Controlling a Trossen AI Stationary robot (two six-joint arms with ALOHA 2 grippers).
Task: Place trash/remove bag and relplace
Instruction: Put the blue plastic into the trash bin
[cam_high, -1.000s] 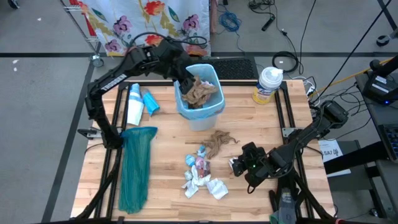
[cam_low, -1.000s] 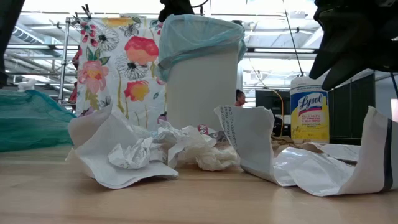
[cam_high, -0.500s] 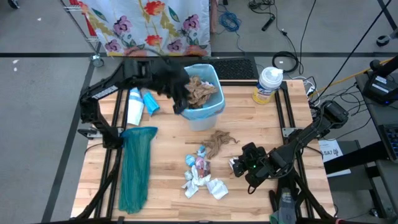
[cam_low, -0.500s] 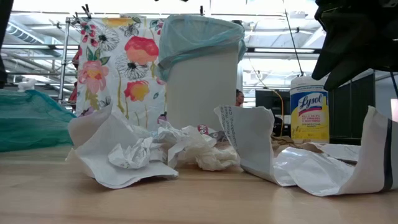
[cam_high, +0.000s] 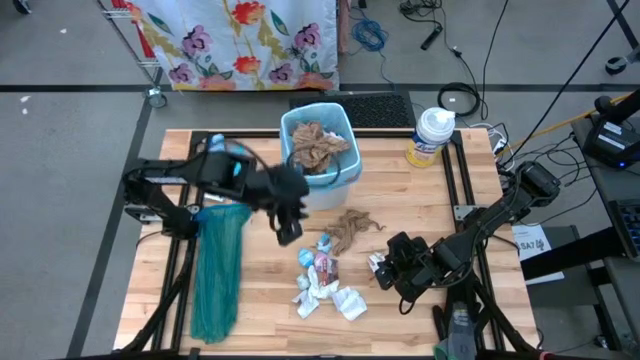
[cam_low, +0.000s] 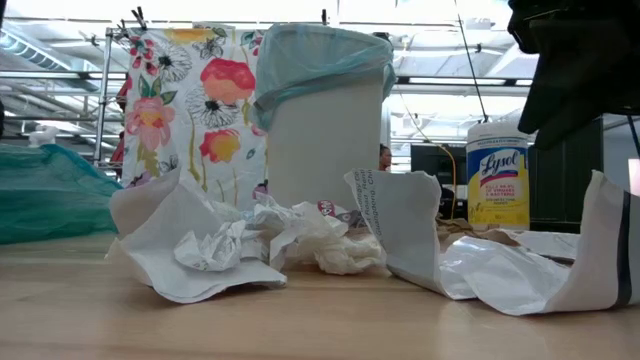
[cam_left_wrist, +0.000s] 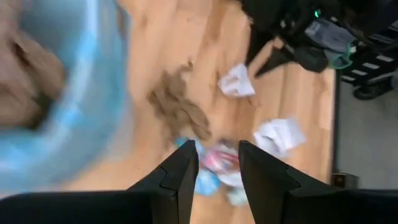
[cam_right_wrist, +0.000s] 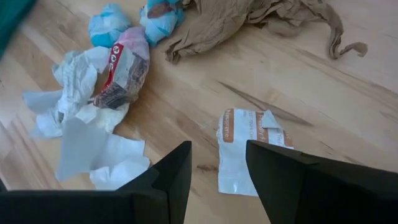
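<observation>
Teal bag (cam_high: 218, 265) lies far left. My left gripper (cam_high: 287, 228) hovers beside the bag-lined bin (cam_high: 320, 155), fingers parted, empty. Trash (cam_high: 328, 270) lies mid-table. My right gripper (cam_high: 379, 267), jaws apart, holds nothing, just beside a white scrap (cam_right_wrist: 247, 149).

The tabletop (cam_high: 250, 270) is evenly lit from above; the left wrist view is smeared by motion blur, and bright backlight is seen behind the bin (cam_low: 325, 115)
</observation>
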